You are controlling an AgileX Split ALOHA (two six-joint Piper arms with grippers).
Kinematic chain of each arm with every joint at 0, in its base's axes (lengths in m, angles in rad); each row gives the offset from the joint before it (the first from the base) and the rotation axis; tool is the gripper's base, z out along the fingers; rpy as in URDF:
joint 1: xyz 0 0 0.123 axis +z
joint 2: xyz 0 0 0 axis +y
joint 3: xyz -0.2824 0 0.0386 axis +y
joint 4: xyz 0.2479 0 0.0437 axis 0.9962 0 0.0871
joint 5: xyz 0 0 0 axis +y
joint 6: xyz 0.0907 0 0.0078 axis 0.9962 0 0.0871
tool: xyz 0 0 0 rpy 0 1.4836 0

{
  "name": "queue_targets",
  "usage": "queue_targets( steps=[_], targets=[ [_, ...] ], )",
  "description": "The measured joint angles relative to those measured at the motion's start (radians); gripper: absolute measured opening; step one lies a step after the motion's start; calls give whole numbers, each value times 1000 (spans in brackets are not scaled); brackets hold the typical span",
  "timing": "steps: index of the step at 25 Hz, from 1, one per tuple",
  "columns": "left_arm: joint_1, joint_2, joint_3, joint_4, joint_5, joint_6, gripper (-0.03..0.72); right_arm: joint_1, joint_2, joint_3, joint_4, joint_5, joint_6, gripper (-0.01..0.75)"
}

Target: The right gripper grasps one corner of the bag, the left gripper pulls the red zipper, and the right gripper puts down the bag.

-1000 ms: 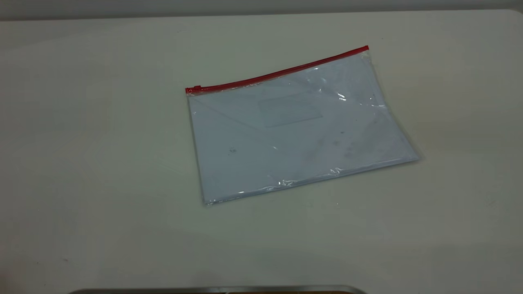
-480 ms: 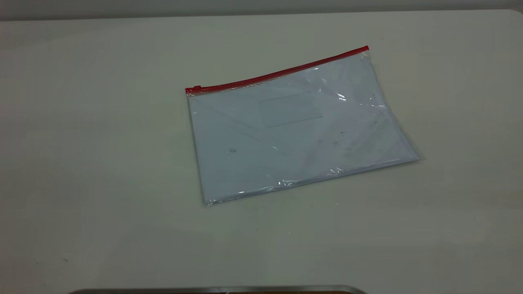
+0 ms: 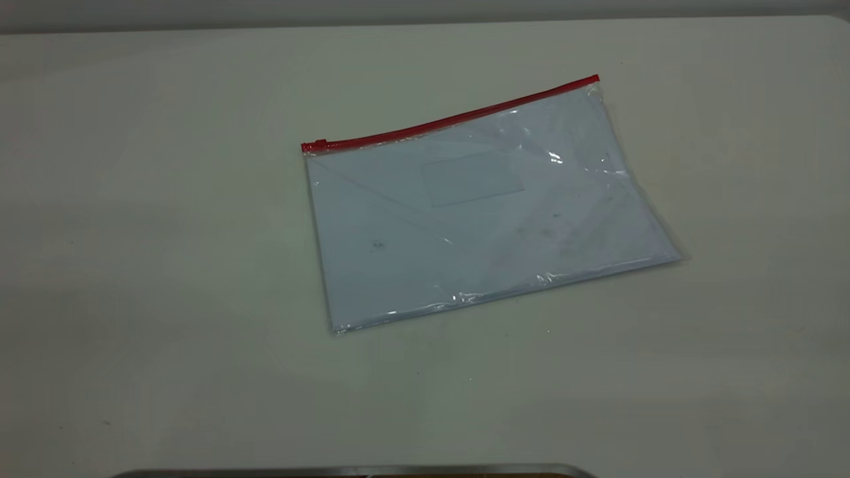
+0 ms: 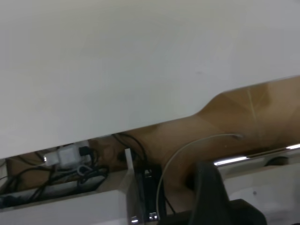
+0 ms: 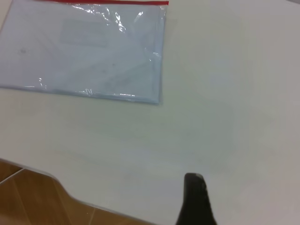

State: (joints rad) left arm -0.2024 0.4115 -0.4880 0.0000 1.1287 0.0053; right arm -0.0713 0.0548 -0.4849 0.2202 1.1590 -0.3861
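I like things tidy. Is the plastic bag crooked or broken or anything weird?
Only a bit crooked: the bag lies flat but turned at a slant on the table, its red zipper running diagonally. It is crinkled, with no visible tears.

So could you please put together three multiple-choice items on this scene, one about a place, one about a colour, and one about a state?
1. In the exterior view, where does the slider tab sit on the red zipper?
A. left end
B. middle
C. right end

2. What colour is the strip along the bag's far edge?
A. blue
B. red
C. green

3. How does the bag lie?
A. held up by a corner
B. folded in half
C. flat on the table, untouched

Answers: 1 A, the small bump is at the strip's left end. 2 B, the strip is bright red. 3 C, no hand touches it in any view.
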Motion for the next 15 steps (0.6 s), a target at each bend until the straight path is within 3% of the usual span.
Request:
queue_targets(
  steps=[15],
  targets=[
    [0,0,2,0,-13,0,522,0,0,0,1,-1,0,587]
  ],
)
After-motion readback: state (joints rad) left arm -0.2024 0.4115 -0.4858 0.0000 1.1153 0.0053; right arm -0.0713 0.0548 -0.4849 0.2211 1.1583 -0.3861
